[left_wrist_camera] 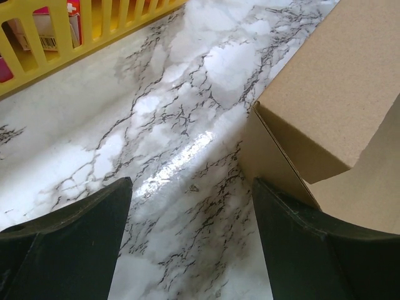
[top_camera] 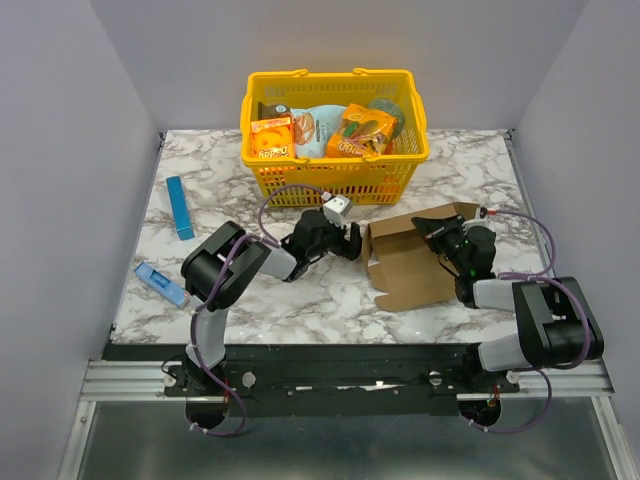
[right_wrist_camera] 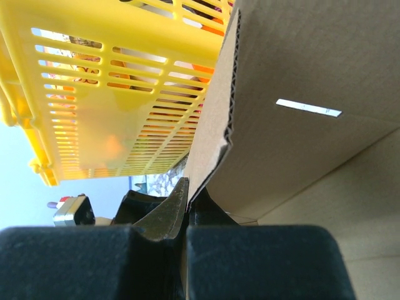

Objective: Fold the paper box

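Note:
The paper box [top_camera: 412, 262] is plain brown cardboard, partly raised, lying on the marble table [top_camera: 300, 300] in front of the basket. My right gripper [top_camera: 438, 232] is at the box's far right edge. In the right wrist view this gripper [right_wrist_camera: 189, 189] is shut on a thin cardboard wall [right_wrist_camera: 294, 94] that rises between its jaws. My left gripper [top_camera: 354, 240] is just left of the box, low over the table. In the left wrist view it [left_wrist_camera: 192, 185] is open with only marble between its fingers. The box corner [left_wrist_camera: 331, 94] stands right beside its right finger [left_wrist_camera: 312, 244].
A yellow basket [top_camera: 330, 180] with orange snack boxes [top_camera: 272, 138] stands behind the box, close to both grippers, and its slatted side [right_wrist_camera: 106, 94] also shows in the upper left of the right wrist view. A slim blue box [top_camera: 180, 207] and a smaller blue item [top_camera: 160, 283] lie at the table's left edge. Grey walls close three sides.

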Motion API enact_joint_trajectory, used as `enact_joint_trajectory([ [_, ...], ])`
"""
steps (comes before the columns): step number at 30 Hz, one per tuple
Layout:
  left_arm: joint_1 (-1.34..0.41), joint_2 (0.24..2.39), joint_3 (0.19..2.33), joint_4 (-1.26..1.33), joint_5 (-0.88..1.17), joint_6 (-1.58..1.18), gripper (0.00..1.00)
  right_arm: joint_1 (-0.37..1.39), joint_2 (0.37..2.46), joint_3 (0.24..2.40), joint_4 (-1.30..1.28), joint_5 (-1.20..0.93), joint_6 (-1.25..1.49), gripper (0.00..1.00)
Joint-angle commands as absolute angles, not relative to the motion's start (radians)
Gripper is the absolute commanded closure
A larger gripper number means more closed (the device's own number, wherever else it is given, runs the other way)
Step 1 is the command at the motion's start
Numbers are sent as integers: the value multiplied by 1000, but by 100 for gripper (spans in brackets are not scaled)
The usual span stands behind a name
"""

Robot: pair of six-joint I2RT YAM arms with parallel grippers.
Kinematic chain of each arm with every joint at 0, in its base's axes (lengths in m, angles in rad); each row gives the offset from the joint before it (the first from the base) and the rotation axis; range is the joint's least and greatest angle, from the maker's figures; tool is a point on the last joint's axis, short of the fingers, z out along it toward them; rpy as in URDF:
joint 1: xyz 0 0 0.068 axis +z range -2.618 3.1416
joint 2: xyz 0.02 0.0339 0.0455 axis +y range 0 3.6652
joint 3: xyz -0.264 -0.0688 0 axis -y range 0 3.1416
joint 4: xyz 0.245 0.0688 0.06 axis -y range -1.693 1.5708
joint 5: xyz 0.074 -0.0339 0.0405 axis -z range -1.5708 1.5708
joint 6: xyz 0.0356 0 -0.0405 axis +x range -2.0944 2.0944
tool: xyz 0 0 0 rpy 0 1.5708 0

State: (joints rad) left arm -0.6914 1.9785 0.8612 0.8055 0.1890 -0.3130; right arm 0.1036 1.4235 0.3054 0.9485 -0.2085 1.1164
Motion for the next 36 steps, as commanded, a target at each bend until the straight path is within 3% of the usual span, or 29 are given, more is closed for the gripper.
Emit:
enact_joint_trajectory([
  [1, -681, 1956, 897, 841, 307, -397, 15, 104, 1411, 285, 925, -166, 1009, 94],
  [19, -752, 2005, 945, 922, 371, -465, 19, 103, 1436, 270, 923, -147, 1012, 94],
  [36, -831, 2046, 940, 1023, 272, -529, 12, 103, 1439, 232, 925, -114, 1040, 96],
])
